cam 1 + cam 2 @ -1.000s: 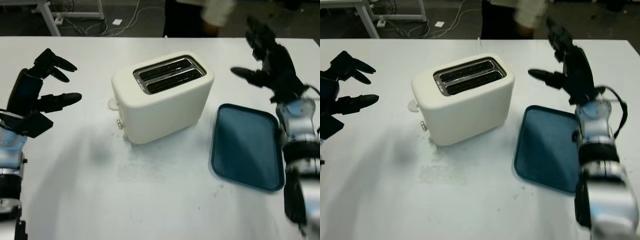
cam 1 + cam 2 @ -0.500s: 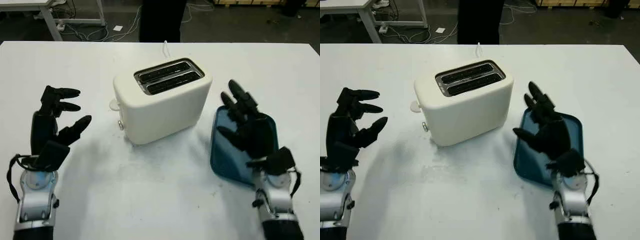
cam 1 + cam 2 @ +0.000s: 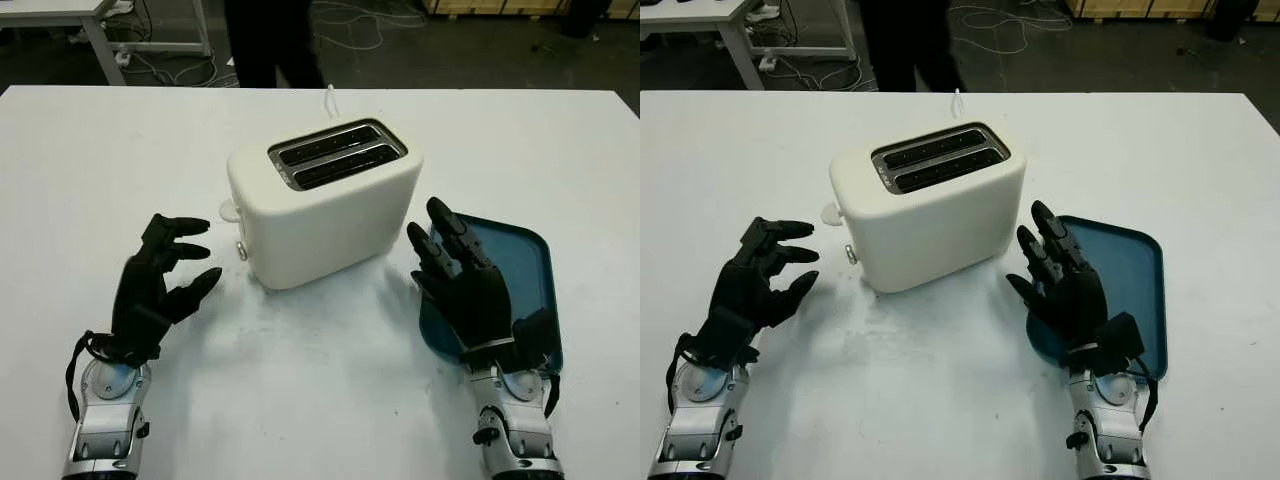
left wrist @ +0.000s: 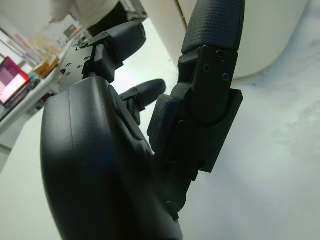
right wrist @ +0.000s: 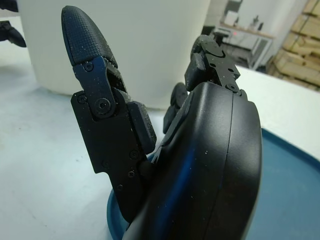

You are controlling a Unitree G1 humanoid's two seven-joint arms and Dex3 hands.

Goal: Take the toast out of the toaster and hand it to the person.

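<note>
We see no toast standing above the two slots of the toaster, which look dark and, as far as we can tell, empty, so the handover to the person beyond the surface seems done. Our left hand and right hand flank the toaster, open and holding nothing, the right over the blue tray. We judge the next move is merely parking both hands.

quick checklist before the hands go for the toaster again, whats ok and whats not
1. Toaster upright on the table: ok.
2. Toast in the slots: not ok, both look dark and empty.
3. Left hand open, beside the toaster: ok.
4. Right hand open, over the blue tray's near edge: ok.
5. Person at the far edge: ok, legs, light top and an arm show, no hand held out.
</note>
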